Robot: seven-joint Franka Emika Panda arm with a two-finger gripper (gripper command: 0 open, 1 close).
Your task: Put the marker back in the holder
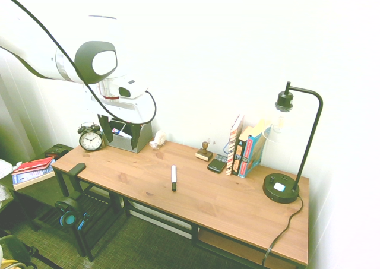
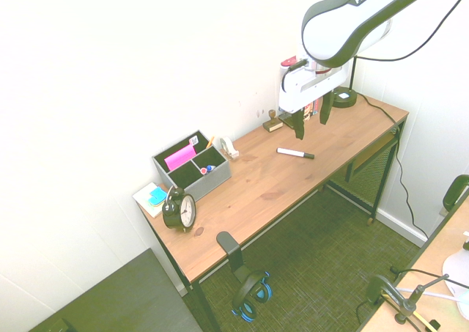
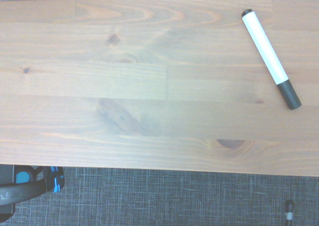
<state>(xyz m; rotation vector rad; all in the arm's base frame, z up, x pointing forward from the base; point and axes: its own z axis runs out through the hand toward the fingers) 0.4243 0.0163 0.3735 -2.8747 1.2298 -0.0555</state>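
While the marker (image 1: 173, 177) lies flat, the wooden desk (image 1: 225, 206) meets a white wall (image 1: 225, 49).

White black-capped marker (image 2: 295, 153) flat on bare desktop — well apart from grey compartmented holder (image 2: 192, 169).

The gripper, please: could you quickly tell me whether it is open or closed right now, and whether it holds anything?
Gripper: open, holding nothing, up in the air above the desk; the marker lies on the wood.
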